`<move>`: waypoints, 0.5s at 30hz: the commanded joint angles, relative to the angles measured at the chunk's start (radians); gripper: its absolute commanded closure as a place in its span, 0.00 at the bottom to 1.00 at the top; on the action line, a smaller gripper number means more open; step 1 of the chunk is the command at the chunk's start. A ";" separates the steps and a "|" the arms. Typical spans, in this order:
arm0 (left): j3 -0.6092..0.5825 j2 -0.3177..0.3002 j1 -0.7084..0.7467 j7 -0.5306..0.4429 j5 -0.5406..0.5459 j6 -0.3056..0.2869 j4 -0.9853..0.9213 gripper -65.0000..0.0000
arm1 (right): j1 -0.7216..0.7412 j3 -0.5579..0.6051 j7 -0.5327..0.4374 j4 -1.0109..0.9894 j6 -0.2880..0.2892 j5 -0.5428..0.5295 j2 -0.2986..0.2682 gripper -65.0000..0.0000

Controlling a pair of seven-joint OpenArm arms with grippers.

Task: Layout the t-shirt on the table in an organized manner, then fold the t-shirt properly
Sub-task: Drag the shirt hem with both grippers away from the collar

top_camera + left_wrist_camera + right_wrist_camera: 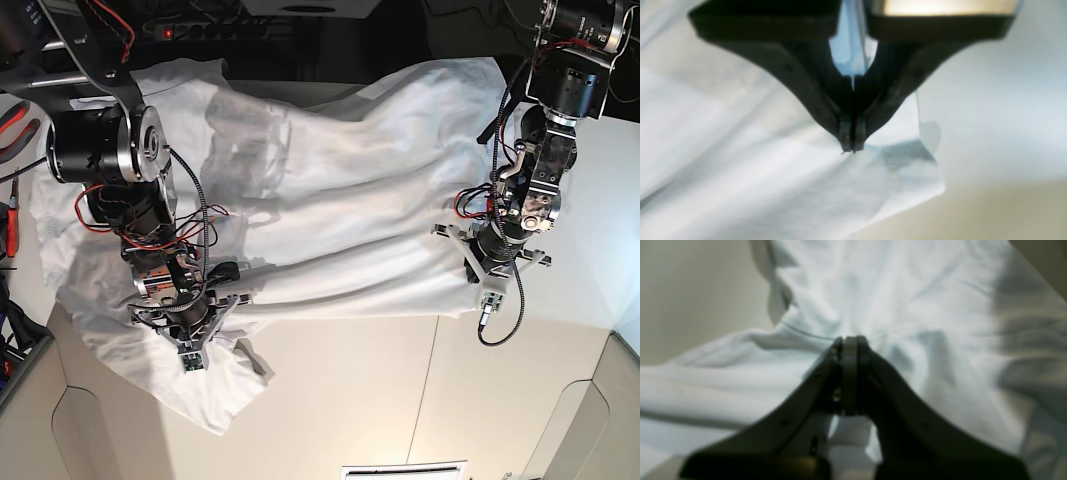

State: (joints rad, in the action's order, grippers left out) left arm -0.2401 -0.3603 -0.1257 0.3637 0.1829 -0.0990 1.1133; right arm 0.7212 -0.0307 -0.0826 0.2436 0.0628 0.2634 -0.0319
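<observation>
The white t-shirt [350,200] lies spread and wrinkled across the off-white table [400,400], its lower left part hanging in folds toward the front. My left gripper [478,262] is at the shirt's right edge. In the left wrist view it [850,146] is shut on the cloth [756,173] near a loose corner, with bare table [1007,206] beside it. My right gripper [195,318] is at the shirt's lower left. In the right wrist view it [849,341] is shut on a bunched fold of the shirt [907,290] by a stitched seam, with the table [690,290] to the left.
A thin dark seam line [432,350] runs across the table's front part. Red-handled tools [14,112] lie at the left edge. A power strip [200,30] and cables sit behind the table. Both arms' loose wires hang close to the cloth.
</observation>
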 commanded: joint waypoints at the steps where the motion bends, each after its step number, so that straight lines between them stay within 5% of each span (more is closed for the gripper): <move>1: 0.005 -0.017 0.001 0.074 -0.015 0.029 -0.002 1.00 | 0.029 -0.003 0.012 0.007 -0.045 0.002 -0.035 1.00; 15: 0.005 -0.017 0.042 0.023 -0.020 0.024 0.001 1.00 | 0.031 -0.087 0.003 0.007 -0.059 -0.002 -0.122 1.00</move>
State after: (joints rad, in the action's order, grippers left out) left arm -0.2382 -0.3637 -0.0864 0.3309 0.1677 -0.0822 1.1187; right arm 0.7231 -0.1139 -0.0647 0.2417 0.0231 0.2596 -0.1387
